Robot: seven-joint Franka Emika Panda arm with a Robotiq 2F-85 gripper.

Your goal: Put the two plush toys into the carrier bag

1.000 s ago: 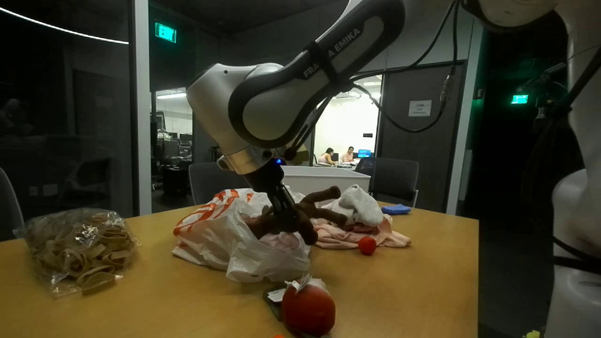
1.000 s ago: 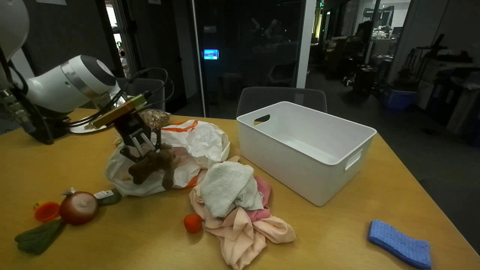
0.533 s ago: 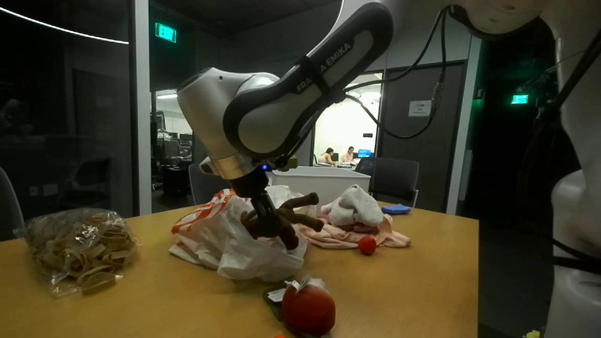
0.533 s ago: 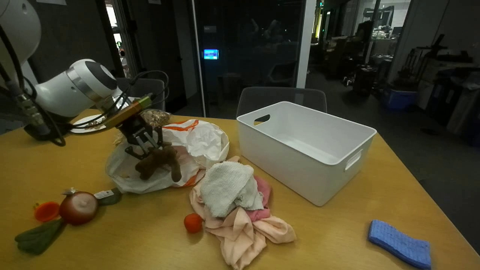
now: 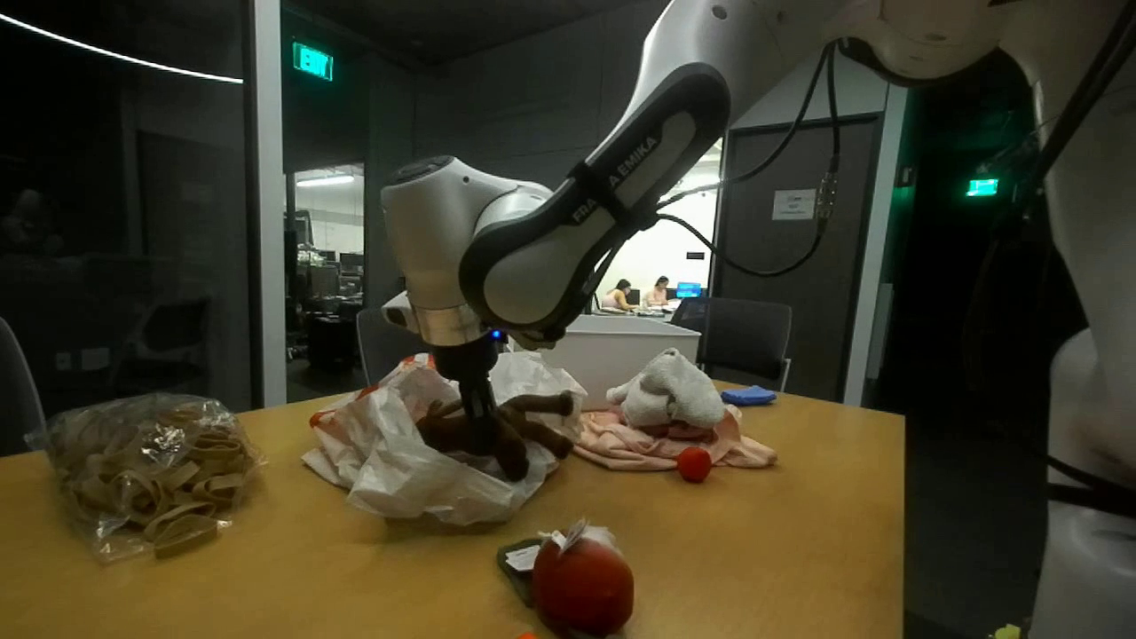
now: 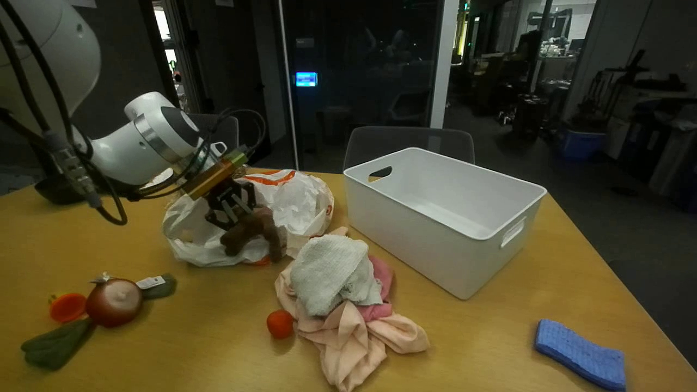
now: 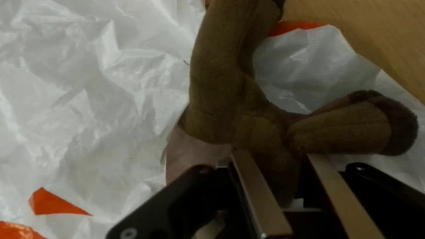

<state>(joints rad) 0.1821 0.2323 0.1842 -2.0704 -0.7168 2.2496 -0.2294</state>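
Dark brown elongated plush toy (image 6: 255,227) with stubby limbs: clamped in the black pincer (image 7: 274,156), held over the crinkled white plastic carrier bag (image 6: 302,212) with red-orange print; cannot tell whether they touch. In an exterior view, bag near the table's (image 6: 479,348) far edge; round red plush toy (image 6: 115,302) with green leafy ends lies well away from that edge. White rectangular plastic bin (image 6: 408,239) by the far right corner; blue pad (image 6: 580,354) near right edge.
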